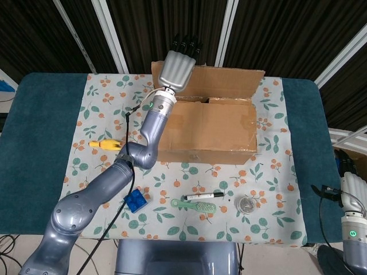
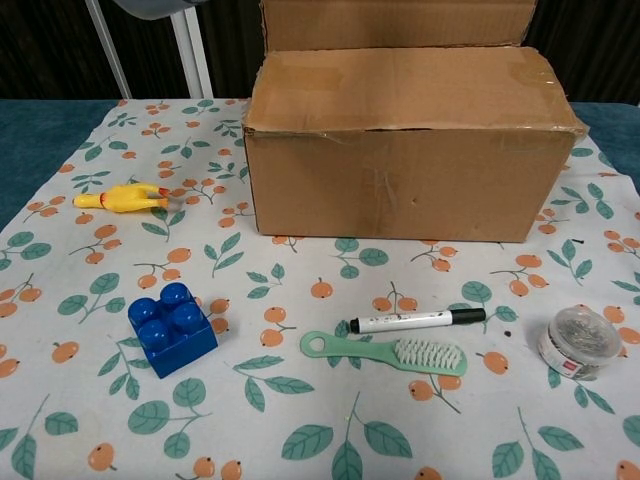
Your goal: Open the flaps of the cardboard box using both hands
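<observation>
The cardboard box [image 1: 206, 134] stands in the middle of the floral cloth, close up in the chest view [image 2: 400, 150]. Its rear flap [image 1: 223, 80] stands upright and leans back; the chest view shows the flap's lower part [image 2: 400, 20]. My left hand [image 1: 179, 66] lies flat against the left end of that flap, fingers straight and pointing away from me, holding nothing. The front flap [image 1: 209, 123] still lies flat over the top. My right hand [image 1: 350, 186] hangs off the table's right edge, far from the box, holding nothing.
On the cloth lie a yellow chicken toy to the left of the box and, in front of the box, a blue brick [image 1: 136, 200], a green brush [image 1: 195, 205], a marker [image 1: 205, 196] and a small round tin [image 1: 248, 204].
</observation>
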Robot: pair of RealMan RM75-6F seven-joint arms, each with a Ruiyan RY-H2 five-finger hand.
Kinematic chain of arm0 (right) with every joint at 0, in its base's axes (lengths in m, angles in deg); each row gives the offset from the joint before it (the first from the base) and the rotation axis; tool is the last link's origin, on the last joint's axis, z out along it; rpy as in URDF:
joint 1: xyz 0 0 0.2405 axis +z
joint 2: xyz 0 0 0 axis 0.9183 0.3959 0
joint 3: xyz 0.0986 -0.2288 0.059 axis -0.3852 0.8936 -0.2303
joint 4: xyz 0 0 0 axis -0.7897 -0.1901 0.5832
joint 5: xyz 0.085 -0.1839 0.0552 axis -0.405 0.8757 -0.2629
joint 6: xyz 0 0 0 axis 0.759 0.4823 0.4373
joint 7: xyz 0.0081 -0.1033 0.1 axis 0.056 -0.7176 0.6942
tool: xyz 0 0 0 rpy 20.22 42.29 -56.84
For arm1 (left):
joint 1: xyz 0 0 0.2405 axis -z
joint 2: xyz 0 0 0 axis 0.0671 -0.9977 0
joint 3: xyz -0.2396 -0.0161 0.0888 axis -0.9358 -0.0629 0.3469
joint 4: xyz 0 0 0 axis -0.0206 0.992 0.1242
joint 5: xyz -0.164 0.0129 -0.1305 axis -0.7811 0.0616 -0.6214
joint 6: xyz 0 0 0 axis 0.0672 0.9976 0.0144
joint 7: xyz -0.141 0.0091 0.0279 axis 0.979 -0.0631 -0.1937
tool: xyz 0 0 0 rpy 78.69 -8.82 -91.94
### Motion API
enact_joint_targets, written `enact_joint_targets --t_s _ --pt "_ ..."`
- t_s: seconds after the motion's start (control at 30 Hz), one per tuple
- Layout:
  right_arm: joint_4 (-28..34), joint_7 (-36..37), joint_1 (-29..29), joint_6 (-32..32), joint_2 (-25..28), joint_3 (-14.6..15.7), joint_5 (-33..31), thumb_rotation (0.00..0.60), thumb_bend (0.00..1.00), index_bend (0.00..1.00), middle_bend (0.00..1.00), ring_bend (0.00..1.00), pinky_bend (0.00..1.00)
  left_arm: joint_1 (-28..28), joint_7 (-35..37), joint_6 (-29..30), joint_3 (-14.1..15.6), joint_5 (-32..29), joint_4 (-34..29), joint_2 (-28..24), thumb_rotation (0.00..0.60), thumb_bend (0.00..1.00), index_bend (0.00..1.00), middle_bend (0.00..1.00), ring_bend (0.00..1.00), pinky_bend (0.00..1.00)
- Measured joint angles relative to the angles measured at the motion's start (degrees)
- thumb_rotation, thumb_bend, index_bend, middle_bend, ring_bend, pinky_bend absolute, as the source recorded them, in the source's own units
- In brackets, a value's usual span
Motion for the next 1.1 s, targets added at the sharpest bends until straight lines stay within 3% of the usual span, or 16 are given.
enact_joint_targets --t_s 0.57,0.93,1.0,1.1 --pt "0.56 0.15 -0.10 -0.67 0.61 -0.18 -1.20 0.600 0.22 0.00 0.00 0.00 0.21 5.27 5.20 -6.46 1.23 2.71 14.89 6.06 0.600 0.17 0.00 0.00 0.00 0.05" --pt "0.55 0.80 -0.15 -1.33 1.03 -0.30 -1.77 0.600 0.22 0.00 0.00 0.00 0.21 6.88 6.24 -8.61 1.44 4.00 17.68 7.74 0.600 0.17 0.00 0.00 0.00 0.05" --pt "0.56 1.06 -0.21 -1.32 1.08 -0.35 -1.83 0.600 0.22 0.00 0.00 0.00 0.21 6.76 7.08 -8.62 1.57 4.31 17.43 7.47 0.600 0.20 0.00 0.00 0.00 0.06" --pt "0.65 1.26 -0.29 -1.27 1.19 -0.31 -1.64 0.600 0.22 0.00 0.00 0.00 0.21 6.46 8.62 -9.37 1.81 4.81 16.62 6.56 0.600 0.34 0.00 0.00 0.00 0.09"
